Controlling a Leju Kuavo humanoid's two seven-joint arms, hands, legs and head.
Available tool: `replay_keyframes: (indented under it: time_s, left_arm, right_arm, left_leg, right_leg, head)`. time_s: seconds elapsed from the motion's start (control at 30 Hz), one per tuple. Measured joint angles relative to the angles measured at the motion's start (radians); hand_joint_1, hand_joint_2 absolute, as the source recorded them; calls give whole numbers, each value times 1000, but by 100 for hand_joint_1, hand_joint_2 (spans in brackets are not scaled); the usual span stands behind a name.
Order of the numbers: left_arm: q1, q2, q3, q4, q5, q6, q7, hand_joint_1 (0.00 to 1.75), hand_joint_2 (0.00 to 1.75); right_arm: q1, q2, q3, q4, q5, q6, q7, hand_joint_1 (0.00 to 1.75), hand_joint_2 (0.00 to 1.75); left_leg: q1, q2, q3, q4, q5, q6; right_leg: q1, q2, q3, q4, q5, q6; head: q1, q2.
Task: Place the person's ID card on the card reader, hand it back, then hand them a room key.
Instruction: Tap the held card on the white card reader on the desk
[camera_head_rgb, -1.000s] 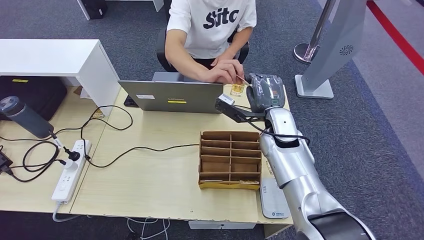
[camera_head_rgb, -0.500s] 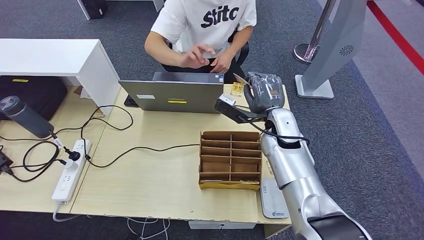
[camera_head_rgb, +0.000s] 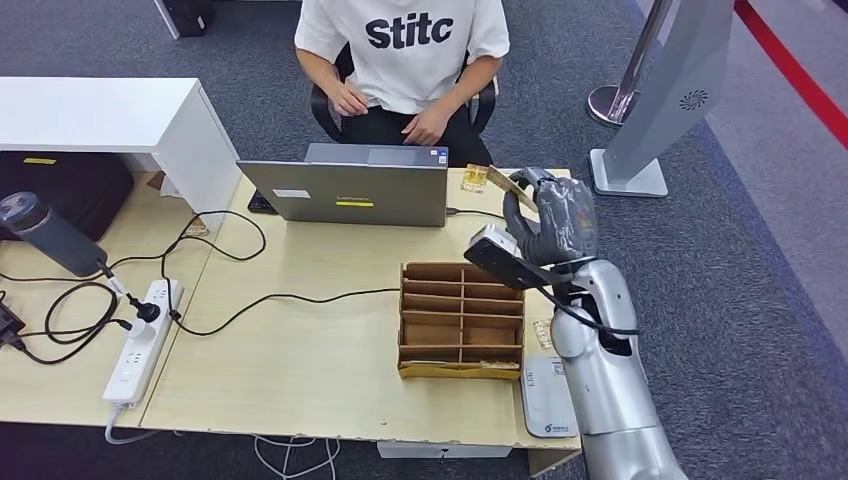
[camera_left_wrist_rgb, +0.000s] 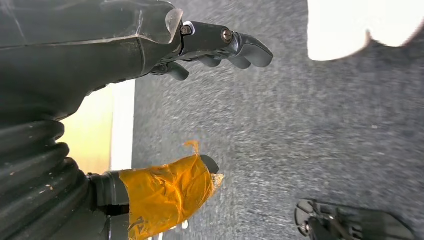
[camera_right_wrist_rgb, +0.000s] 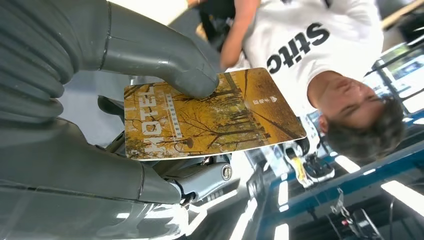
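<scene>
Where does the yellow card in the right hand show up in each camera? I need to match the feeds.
Head view: the yellow card sticks out of the right hand, above the table's far right corner.
Right wrist view: the card sits mid-picture, pinned under the thumb, HOTEL printed on it.
Left wrist view: not in it; this one looks at grey carpet.
Shared landmark: the person's white Stitc shirt.
</scene>
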Motion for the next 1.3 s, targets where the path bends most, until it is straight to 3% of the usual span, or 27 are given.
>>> replay_keyframes:
  time_s: [0.2,0.47,0.6,0.67,0.93,1.3]
  left_arm:
    - [23,10,0,1,48,16,1,0,175]
    - [23,11,0,2,67,24,2,0,175]
    - [37,15,8,2,120,44,4,0,175]
    - [37,18,10,2,125,45,4,0,175]
    - [37,20,11,2,137,45,4,0,175]
    - [37,31,11,2,148,43,2,0,175]
  right_arm:
    - [163,-60,-58,-154,-164,62,-49,175,175]
    - [211,-83,-84,-198,-224,95,-60,175,175]
    - [430,-224,-192,-288,-347,213,-134,175,175]
    - [479,-270,-211,-295,-356,239,-140,175,175]
    - [560,-373,-234,-298,-355,274,-127,175,175]
    - [709,-597,-155,-355,-411,339,-122,175,175]
  left_leg:
    - [-1,1,0,0,-1,2]
    - [-1,0,0,0,-1,2]
    - [-1,-1,0,0,-3,4]
    - [-1,-1,-1,0,-4,4]
    - [-1,0,1,0,-5,4]
    - [-1,-1,0,0,-6,4]
  right_leg:
    - [-1,0,0,0,0,1]
    - [0,-1,1,0,0,1]
    - [-1,-2,1,-1,-1,2]
    - [-1,-2,2,-1,-2,3]
    - [-1,-2,2,-1,-2,3]
    - [-1,-2,3,-1,-3,4]
  head:
    - [0,0]
    - [0,0]
    - [0,0]
    - [0,0]
    - [0,0]
    - [0,0]
